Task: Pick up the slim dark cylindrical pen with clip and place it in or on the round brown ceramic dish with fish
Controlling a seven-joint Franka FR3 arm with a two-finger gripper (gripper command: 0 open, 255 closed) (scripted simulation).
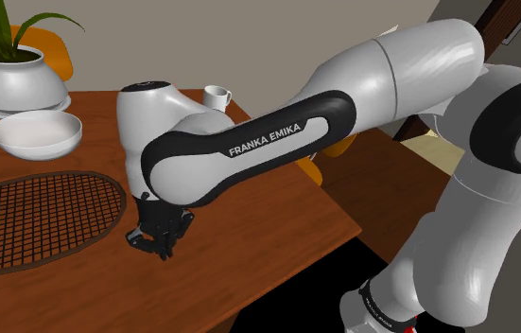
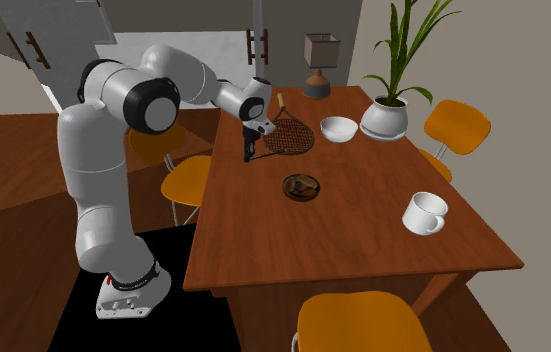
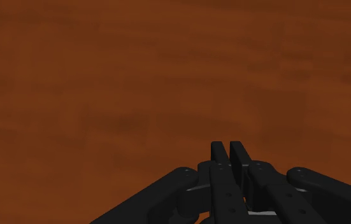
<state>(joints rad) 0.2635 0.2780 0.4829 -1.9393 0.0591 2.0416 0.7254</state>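
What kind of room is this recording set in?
Likely a home dining area: a wooden table with orange chairs around it, and a potted plant and white mug on it.

Occluded and cropped elements, shoulder and second exterior views.
The arm (image 1: 249, 151) covers part of the mug (image 1: 217, 96) and the table (image 1: 277, 222); frame edges crop the tennis racket (image 1: 31, 218) and the plant (image 1: 12, 28); what lies in the dish (image 2: 301, 187) is too small to tell.

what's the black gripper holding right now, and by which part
Nothing: the all-black two-finger gripper hovers just over the brown wooden table, and there is nothing between its fingers.
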